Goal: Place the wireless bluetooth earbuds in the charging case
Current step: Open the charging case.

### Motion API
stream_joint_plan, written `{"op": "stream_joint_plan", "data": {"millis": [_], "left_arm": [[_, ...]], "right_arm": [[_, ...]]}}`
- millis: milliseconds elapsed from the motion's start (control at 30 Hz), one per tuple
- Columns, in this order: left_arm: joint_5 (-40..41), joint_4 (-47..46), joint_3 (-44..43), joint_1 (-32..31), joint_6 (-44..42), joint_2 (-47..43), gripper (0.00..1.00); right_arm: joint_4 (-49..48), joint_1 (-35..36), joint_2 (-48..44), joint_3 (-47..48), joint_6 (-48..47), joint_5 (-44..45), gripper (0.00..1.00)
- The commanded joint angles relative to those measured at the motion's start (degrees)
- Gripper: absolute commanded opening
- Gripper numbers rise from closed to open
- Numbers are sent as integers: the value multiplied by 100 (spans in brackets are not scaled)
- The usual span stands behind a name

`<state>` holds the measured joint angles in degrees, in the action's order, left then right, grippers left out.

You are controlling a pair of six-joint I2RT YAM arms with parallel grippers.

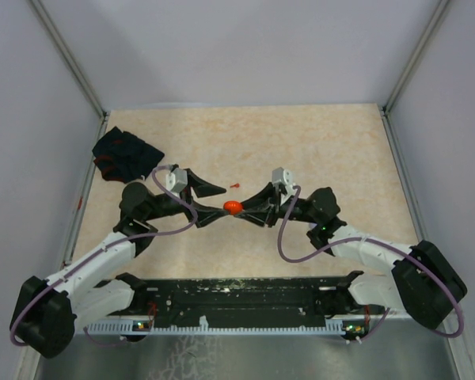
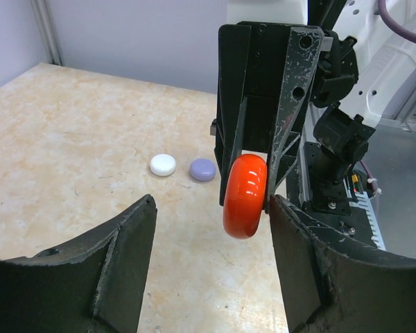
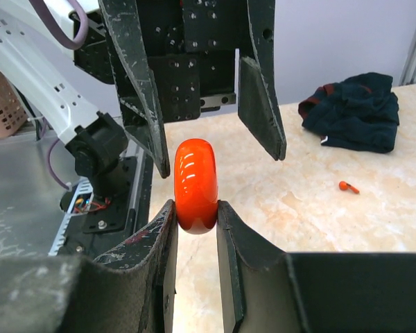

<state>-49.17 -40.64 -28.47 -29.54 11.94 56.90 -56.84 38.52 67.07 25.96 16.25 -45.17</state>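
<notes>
— What has the right gripper (image 3: 194,210) got?
— Its two fingers are pinched on the flat faces of the red charging case (image 3: 195,182), a glossy round puck. It is held on edge, clear of the table (image 1: 317,150).

— And the left gripper (image 2: 211,202)?
— Spread wide, facing the right one tip to tip. The case sits in the gap between its fingers, far closer to one than to the other. I can't tell whether that nearer finger touches it.

— Where is the earbud?
— I can make out one red earbud (image 3: 347,186). It lies on the table past the right gripper's fingertips and off to its right side, well apart from the case. From above it is just beyond the point where the two grippers meet, on the side away from the arm bases.

— Anything else near the tools?
— Ahead of the left gripper, beyond and well below the right gripper's fingers, a white disc (image 2: 163,164) and a pale purple disc (image 2: 202,169) lie next to each other on the table, not touching. A crumpled dark cloth (image 1: 127,152) with red marks lies beyond the left gripper, farther out than the earbud.
</notes>
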Motion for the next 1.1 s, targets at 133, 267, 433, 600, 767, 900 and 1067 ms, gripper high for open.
{"op": "stream_joint_plan", "data": {"millis": [133,267,433,600,767,900,1067], "left_arm": [[-86,-5,-227,-29,-2,26,63],[-167,61,-283,-29,58,106,60],[21,231,-335,-28,76,125,59],[264,421,-360,-26,52,58,59],[423,709,-433,-30,-90,76,59],[557,990,-538,-31,-174,166,60],[720,1151,-571,-28,-217,198,60]], "right_arm": [[133,110,-135,247,-322,29,0],[256,134,-178,270,-411,58,0],[399,192,-208,295,-533,52,0],[412,228,-207,297,-570,9,0],[395,226,-290,306,-545,-13,0],[344,230,-398,292,-529,-94,0],[131,235,-439,251,-398,-204,0]]}}
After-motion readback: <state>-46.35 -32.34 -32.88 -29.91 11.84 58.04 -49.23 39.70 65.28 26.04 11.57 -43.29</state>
